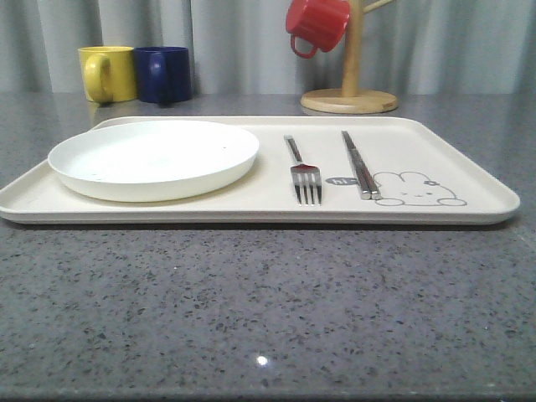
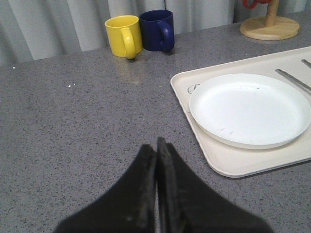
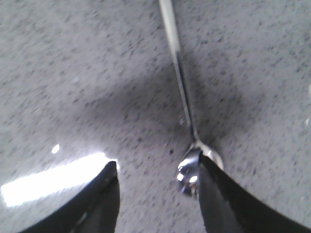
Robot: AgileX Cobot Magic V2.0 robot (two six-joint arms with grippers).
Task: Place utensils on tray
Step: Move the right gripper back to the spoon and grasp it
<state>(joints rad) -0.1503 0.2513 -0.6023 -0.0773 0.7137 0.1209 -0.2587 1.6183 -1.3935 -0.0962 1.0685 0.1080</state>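
The cream tray lies across the grey table. On it a silver fork and a pair of chopsticks lie side by side, to the right of the plate. In the right wrist view the spoon rests on the bare grey tabletop, off the tray. My right gripper stands open just above it, the spoon's bowl lying below the fingers and touching neither. My left gripper is shut on nothing, over the table beside the tray's near left corner.
A round white plate fills the tray's left half. Behind the tray stand a yellow mug and a blue mug. A wooden mug stand at the back carries a red mug.
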